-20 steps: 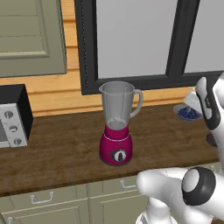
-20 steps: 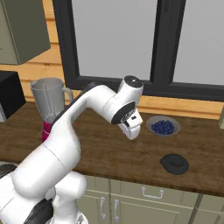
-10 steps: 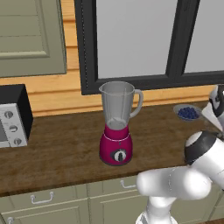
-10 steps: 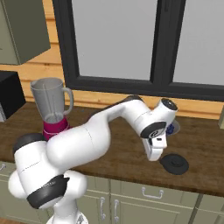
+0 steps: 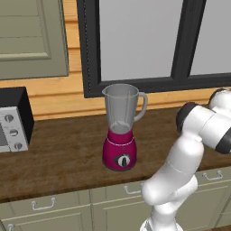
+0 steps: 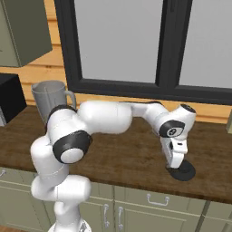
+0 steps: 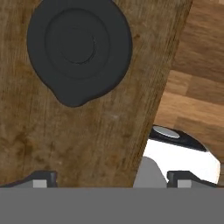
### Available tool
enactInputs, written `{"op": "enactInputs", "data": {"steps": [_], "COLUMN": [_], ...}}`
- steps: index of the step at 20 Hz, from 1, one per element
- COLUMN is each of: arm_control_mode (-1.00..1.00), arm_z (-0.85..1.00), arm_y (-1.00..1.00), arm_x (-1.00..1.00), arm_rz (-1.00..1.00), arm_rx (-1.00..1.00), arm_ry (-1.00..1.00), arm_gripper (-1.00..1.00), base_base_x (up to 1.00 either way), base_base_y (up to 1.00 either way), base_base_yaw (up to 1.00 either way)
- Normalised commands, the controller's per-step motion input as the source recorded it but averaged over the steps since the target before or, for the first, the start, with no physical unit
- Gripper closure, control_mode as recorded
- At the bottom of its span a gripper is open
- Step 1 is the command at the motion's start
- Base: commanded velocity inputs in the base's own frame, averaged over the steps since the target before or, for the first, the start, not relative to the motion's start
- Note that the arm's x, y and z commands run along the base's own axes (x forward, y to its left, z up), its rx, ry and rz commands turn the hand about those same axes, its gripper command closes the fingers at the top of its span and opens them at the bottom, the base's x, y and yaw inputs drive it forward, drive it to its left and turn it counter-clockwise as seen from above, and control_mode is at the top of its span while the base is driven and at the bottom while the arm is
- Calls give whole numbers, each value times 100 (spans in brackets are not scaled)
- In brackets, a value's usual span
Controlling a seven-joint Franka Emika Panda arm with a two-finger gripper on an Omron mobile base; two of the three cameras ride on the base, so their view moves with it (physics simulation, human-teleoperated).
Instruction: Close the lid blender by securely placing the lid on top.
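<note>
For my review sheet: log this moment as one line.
phase: reach | gripper: open, over lid | lid: flat on counter | blender: jar uncovered

**Parts hidden or cut off**

In the right base view the arm covers most of the blender, far to the left of the gripper; its base is hidden. The gripper covers the far-left part of the lid. The microwave is cut by the left edge.

A dark wooden counter is set above grey-green cabinets. A black-framed window is mounted in a wood-panelled wall. A wall cupboard is hung at left.
</note>
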Motion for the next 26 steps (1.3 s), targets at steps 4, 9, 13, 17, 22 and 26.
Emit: {"op": "enactInputs", "data": {"steps": [4, 9, 13, 17, 22, 26], "arm_control_mode": [-100, -100, -100, -100, -100, -100], "arm_z": [-23, -17, -44, -51, -28, -6], "arm_y": [-49, -35, -6, 4, 4, -3], "arm_x": [18, 12, 0, 0, 14, 28], "arm_rz": [0, 5, 4, 4, 5, 7], "arm_rx": [0, 0, 0, 0, 0, 0], "arm_ry": [6, 1, 0, 0, -4, -6], "arm_gripper": [-100, -100, -100, -100, -100, -100], "base_base_x": [0, 0, 0, 0, 0, 0], "base_base_y": [0, 0, 0, 0, 0, 0], "base_base_yaw": [0, 0, 0, 0, 0, 0]}}
